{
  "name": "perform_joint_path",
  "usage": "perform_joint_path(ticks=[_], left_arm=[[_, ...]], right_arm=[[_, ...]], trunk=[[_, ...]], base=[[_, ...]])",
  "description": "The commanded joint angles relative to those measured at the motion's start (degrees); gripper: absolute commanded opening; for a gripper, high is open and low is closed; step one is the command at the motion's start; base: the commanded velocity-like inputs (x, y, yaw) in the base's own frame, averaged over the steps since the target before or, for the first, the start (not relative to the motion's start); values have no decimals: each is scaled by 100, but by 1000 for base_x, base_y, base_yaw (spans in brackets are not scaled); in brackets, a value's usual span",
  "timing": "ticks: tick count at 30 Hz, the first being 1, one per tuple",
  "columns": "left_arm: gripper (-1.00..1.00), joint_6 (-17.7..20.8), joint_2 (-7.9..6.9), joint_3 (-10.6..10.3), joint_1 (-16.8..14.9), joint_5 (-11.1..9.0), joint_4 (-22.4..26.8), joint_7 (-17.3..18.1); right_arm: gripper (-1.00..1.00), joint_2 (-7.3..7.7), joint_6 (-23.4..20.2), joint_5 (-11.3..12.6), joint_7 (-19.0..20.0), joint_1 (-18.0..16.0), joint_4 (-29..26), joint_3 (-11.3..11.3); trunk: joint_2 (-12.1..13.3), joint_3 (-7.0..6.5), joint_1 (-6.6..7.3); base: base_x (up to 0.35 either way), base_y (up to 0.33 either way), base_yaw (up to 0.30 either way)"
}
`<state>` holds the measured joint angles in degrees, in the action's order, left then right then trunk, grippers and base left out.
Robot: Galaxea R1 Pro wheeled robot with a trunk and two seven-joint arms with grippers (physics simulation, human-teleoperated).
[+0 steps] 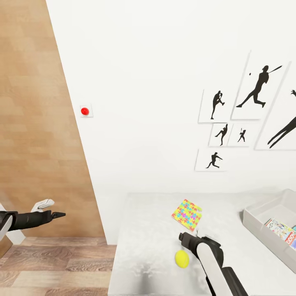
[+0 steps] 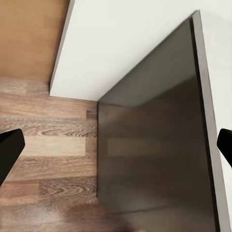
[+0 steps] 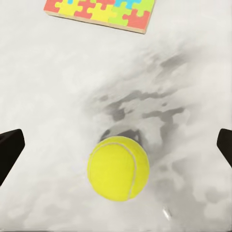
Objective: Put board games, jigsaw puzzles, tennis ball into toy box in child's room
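Right gripper [image 3: 116, 145] spread wide over tennis ball [image 3: 118, 167], lower centre of the frame. Risk: off-centre closing makes it roll off. Left gripper [image 2: 116, 142] wide, empty.

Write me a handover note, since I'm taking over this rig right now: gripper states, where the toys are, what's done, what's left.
Right gripper: open, empty, fingers spread either side of the small yellow-green tennis ball on the light-grey table top.
Left gripper: open, empty, held out over the wood floor, away from the table.
Thin multicoloured jigsaw puzzle square: flat on the table, just beyond the ball.
Shallow light-grey toy box: at the table's right, already holding at least one printed board game box.
Left: ball, this puzzle, then any toys not yet in the box.
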<state>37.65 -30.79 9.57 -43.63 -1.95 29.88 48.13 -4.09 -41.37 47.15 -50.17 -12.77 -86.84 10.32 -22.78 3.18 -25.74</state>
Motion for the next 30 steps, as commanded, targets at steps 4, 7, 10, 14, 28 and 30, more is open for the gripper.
perform_joint_path(ticks=[4,7,10,14,28,30], left_arm=[[100,49,2,7,-5,-17,1,-9],[100,46,3,1,-5,-16,1,-106],[100,43,1,-4,-5,-16,4,-206],[100,47,-4,-4,-5,-16,8,-327],[100,58,11,4,-5,-16,9,-657],[100,58,13,4,-5,-18,9,-799]], right_arm=[[100,-107,-31,-57,-213,-19,15,37],[100,-136,-38,-81,-340,-27,20,45],[100,-143,-43,-87,-459,-56,24,52],[100,-144,-54,-84,-669,-91,40,57],[100,-165,-81,-81,-918,-273,371,180],[100,-168,-82,-78,-921,-306,402,198]], trunk=[[-14,14,-4],[-14,14,-4],[-14,14,-4],[-14,14,-4],[-13,14,-4],[-13,14,-4]], base=[[0,0,0],[0,0,0],[0,0,0],[-21,0,0],[-18,0,0],[0,0,0]])
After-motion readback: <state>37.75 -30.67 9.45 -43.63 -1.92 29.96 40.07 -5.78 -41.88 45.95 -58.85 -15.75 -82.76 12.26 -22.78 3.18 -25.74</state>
